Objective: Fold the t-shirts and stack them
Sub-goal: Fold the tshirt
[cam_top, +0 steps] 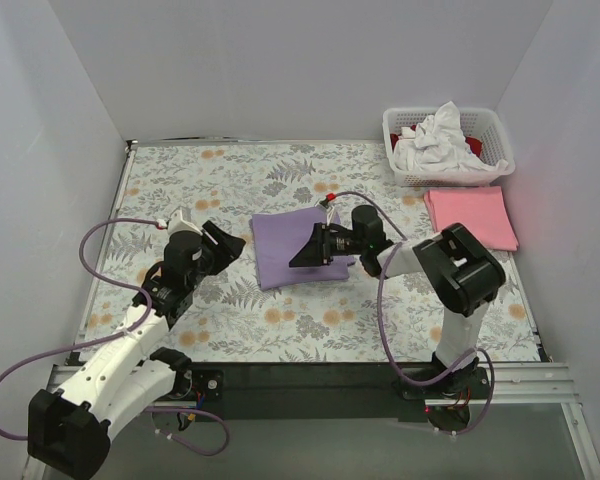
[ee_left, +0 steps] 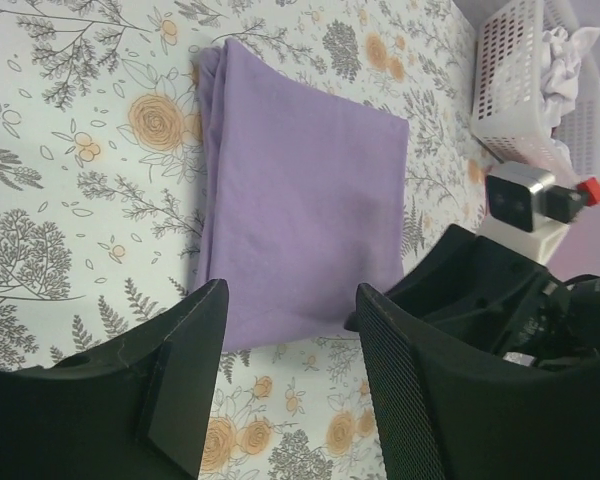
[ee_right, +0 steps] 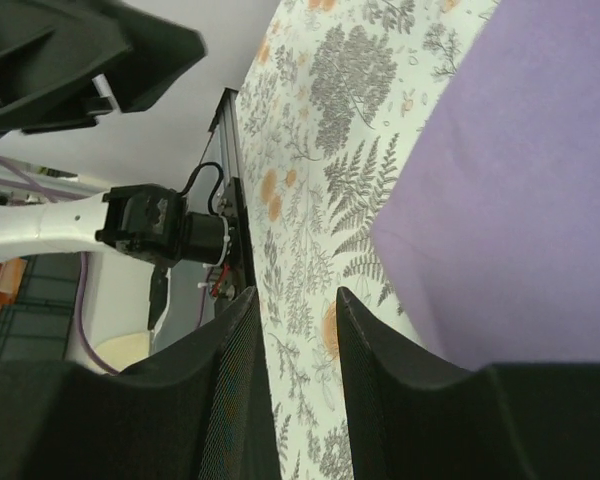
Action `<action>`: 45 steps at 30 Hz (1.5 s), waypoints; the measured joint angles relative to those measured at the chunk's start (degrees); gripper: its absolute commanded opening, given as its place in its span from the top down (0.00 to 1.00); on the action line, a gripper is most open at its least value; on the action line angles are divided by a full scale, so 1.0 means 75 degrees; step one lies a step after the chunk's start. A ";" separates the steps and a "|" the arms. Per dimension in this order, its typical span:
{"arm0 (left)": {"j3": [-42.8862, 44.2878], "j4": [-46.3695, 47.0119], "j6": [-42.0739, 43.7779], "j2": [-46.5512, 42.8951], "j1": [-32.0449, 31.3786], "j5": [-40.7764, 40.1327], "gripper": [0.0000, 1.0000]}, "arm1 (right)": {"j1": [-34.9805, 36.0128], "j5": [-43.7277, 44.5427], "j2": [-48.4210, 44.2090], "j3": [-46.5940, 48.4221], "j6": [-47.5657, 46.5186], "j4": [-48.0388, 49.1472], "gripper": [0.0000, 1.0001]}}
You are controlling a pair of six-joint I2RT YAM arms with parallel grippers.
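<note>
Jaws of left gripper (ee_left: 290, 305) and right gripper (ee_right: 295, 300) (at lavender t-shirt (cam_top: 275, 245) edge) stand parted, holding nothing.

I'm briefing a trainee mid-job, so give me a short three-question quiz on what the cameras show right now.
1. True or false: the lavender t-shirt lies folded on the floral cloth.
2. Where is the pink t-shirt? A) inside the white basket; B) folded flat just on the near side of the basket; C) under the lavender t-shirt.
3. Fill in: the ____ tool is at the lavender t-shirt's edge.

Key: 1 true. 2 B. 3 right. The right tool is at the edge, while the left tool is over the floral cloth. Both are open.
</note>
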 measured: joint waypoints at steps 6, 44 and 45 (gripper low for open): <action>0.0023 -0.0440 0.0358 0.0195 0.0000 -0.0041 0.41 | 0.0242 0.0341 0.1985 0.0227 0.0947 0.0930 0.58; 0.5904 -0.0694 0.5176 0.8437 -0.4893 -0.1582 0.48 | -0.3975 0.5505 -0.4978 -0.0545 -0.4147 -0.8408 0.02; 0.5954 -0.0694 0.5284 0.8591 -0.4995 -0.1664 0.54 | -0.3978 0.5470 -0.4954 -0.0574 -0.4147 -0.8463 0.02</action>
